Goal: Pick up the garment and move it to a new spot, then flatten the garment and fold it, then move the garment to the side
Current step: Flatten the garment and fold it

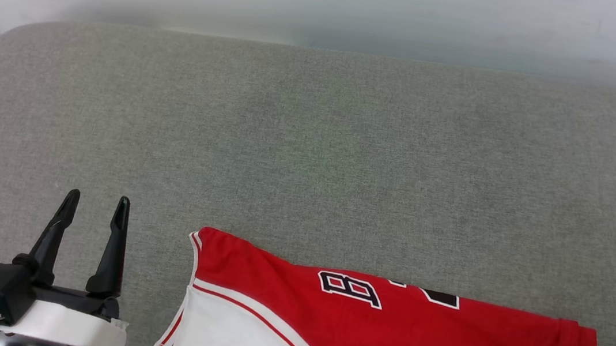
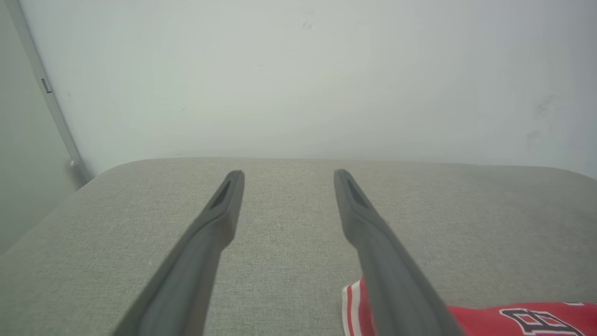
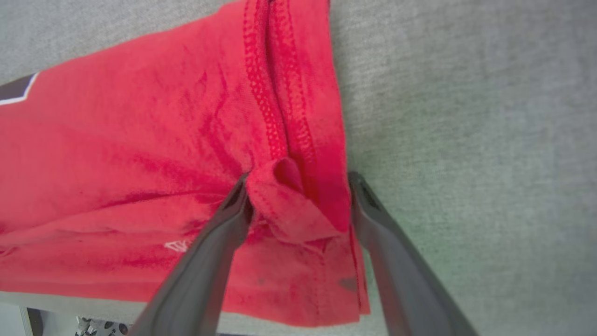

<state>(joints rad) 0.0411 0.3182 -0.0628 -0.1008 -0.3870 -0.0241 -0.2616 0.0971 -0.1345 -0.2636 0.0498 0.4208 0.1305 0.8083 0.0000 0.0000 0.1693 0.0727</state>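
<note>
The garment (image 3: 116, 140) is soft, matt knit cloth with stitched hems — the cushion (image 1: 312, 138) coarse woven fabric.

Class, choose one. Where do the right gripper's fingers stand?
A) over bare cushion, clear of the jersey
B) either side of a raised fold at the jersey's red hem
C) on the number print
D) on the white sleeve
B: the right gripper stands open astride a bunched hem fold of the red jersey.
</note>
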